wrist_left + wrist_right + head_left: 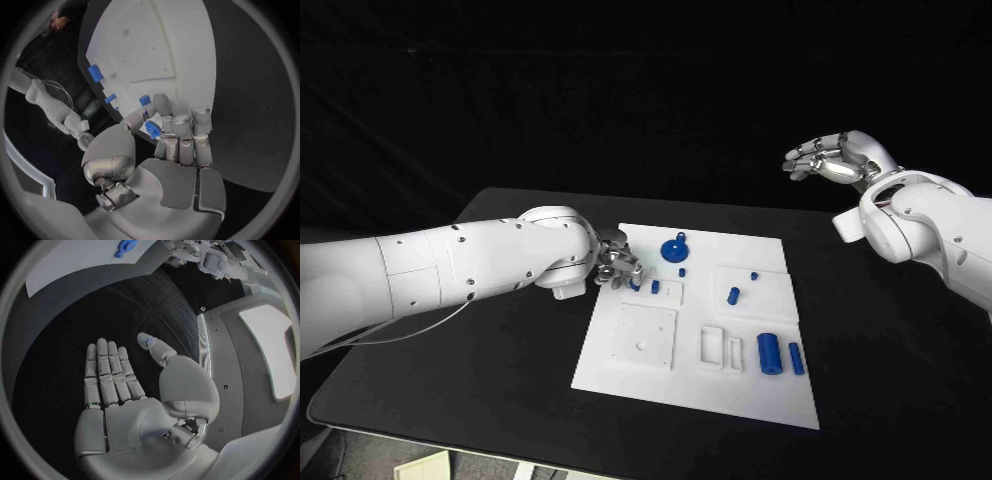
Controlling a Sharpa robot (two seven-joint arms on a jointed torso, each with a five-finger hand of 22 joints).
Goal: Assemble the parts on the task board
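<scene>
- One small blue part sits pinched between the left hand fingertips, over the task board
- Likely light, stiff, slippery plastic; grip its sides
- Right hand hangs empty, fingers side by side

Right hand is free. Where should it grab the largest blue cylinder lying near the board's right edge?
Grip the large blue cylinder across its round sides from above: it lies flat. A thinner blue peg lies close beside it, so a fingertip pinch by the right hand seems safest.

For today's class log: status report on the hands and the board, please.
Left hand pinches a small blue part at the task board edge. Right hand open, raised clear of the board. Other blue parts lie on the board. Nothing in the way.
</scene>
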